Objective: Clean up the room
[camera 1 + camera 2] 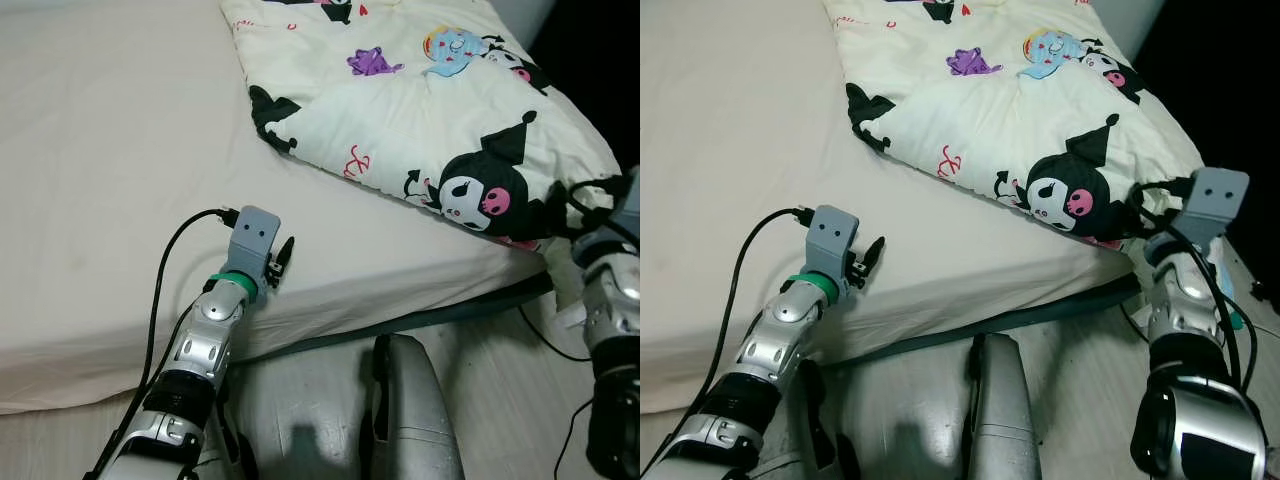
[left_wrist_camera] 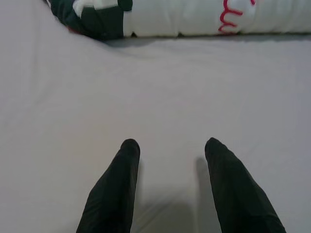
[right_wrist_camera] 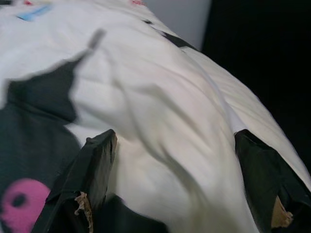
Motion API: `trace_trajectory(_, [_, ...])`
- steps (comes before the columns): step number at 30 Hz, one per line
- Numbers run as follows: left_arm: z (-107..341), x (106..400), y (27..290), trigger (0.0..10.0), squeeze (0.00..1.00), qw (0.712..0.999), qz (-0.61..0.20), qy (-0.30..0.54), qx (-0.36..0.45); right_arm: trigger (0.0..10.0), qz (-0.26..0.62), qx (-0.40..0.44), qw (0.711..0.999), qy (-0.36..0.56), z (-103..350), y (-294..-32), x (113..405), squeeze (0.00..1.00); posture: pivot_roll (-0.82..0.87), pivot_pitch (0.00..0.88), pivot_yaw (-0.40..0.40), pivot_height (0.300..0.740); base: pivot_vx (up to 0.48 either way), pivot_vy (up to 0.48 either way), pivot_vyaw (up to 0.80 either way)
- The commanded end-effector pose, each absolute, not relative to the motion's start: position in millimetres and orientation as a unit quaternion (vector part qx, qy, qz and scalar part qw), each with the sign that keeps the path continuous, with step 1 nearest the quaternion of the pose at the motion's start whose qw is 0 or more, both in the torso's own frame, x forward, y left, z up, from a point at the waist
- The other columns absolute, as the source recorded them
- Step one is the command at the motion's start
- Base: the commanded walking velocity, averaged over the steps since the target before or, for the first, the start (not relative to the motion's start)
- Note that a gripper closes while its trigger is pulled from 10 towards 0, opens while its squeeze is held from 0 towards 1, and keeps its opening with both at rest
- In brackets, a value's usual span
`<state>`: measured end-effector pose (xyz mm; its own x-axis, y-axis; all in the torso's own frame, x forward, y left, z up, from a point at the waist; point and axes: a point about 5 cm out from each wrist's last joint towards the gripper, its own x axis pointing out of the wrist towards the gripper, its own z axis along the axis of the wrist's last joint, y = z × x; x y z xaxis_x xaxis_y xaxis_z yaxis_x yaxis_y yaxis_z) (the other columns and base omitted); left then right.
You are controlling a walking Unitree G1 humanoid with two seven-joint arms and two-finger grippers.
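Cartoon-printed quilt [image 1: 400,90] lies rumpled across the far right part of the bed [image 1: 100,150], its near corner hanging just over the bed's edge. The right gripper [image 3: 170,165] is at that corner, jaws spread wide with a fold of the quilt bulging between the fingers [image 3: 92,170]; whether they actually pinch it is hard to tell in the blurred wrist view. The left gripper [image 2: 170,150] hovers low over the bare sheet near the bed's front edge, jaws open and holding nothing.
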<state>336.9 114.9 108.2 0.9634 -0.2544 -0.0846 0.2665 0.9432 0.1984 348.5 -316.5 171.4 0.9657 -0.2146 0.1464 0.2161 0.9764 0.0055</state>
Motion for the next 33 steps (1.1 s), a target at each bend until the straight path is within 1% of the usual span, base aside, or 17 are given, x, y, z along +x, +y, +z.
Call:
trace_trajectory(1, [101, 333, 117, 10.0, 0.0, 0.983, -0.134, 0.046, 0.114, 10.0, -0.1, 0.001, 0.993, -0.055, 164, -316, 348, 0.0, -0.05, 0.167, 0.065, 0.496, 0.0, 0.0, 0.0])
trace_trajectory(3, [102, 334, 118, 10.0, 0.0, 0.983, -0.133, 0.045, 0.115, 10.0, -0.092, 0.002, 0.995, -0.032, 158, -312, 351, 0.0, -0.04, 0.168, 0.064, 0.496, 0.0, 0.0, 0.0])
trace_trajectory(4, [103, 334, 119, 10.0, 0.0, 0.983, -0.133, 0.045, 0.115, 9.1, -0.091, -0.001, 0.996, -0.021, 155, -310, 351, 0.0, -0.04, 0.168, 0.063, 0.496, 0.0, 0.0, 0.0])
trace_trajectory(5, [103, 334, 119, 10.0, 0.0, 0.983, -0.132, 0.045, 0.116, 9.1, -0.091, -0.003, 0.996, -0.016, 154, -309, 352, 0.0, -0.04, 0.168, 0.063, 0.496, 0.0, 0.0, 0.0])
trace_trajectory(6, [102, 334, 120, 10.0, 0.0, 0.983, -0.131, 0.045, 0.116, 0.0, -0.096, -0.006, 0.995, -0.009, 151, -309, 351, 0.0, -0.04, 0.17, 0.065, 0.496, 0.0, 0.0, 0.0])
trace_trajectory(14, [101, 332, 119, 10.0, 0.0, 0.983, -0.132, 0.049, 0.117, 0.0, -0.109, -0.011, 0.994, 0.004, 148, -312, 350, 0.0, -0.05, 0.162, 0.066, 0.496, 0.0, 0.0, 0.0])
trace_trajectory(17, [102, 334, 116, 10.0, 0.0, 0.983, -0.134, 0.048, 0.115, 0.0, -0.116, -0.017, 0.993, 0.004, 150, -318, 348, 0.0, -0.05, 0.16, 0.064, 0.496, 0.0, 0.0, 0.0])
trace_trajectory(24, [102, 335, 114, 10.0, 0.0, 0.983, -0.135, 0.048, 0.113, 0.0, -0.104, -0.023, 0.994, -0.008, 155, -319, 349, 0.0, -0.06, 0.16, 0.062, 0.496, 0.0, 0.0, 0.0])
trace_trajectory(30, [101, 334, 112, 10.0, 0.0, 0.983, -0.136, 0.05, 0.112, 0.0, -0.048, -0.033, 0.998, -0.022, 162, -308, 355, 0.0, -0.07, 0.159, 0.056, 0.496, 0.0, 0.0, 0.0])
trace_trajectory(31, [101, 334, 111, 10.0, 0.0, 0.983, -0.137, 0.05, 0.111, 0.0, -0.019, -0.034, 0.999, -0.024, 162, -301, 357, 0.0, -0.07, 0.16, 0.054, 0.496, 0.0, 0.0, 0.0])
trace_trajectory(32, [101, 334, 111, 10.0, 0.0, 0.983, -0.137, 0.05, 0.111, 0.0, -0.019, -0.034, 0.999, -0.024, 162, -301, 357, 0.0, -0.07, 0.16, 0.054, 0.496, 0.0, 0.0, 0.0])
trace_trajectory(33, [101, 334, 110, 10.0, 0.0, 0.983, -0.137, 0.05, 0.11, 0.0, 0.009, -0.033, 0.999, -0.024, 162, -294, 358, 0.0, -0.08, 0.159, 0.052, 0.496, 0.0, 0.0, 0.0])
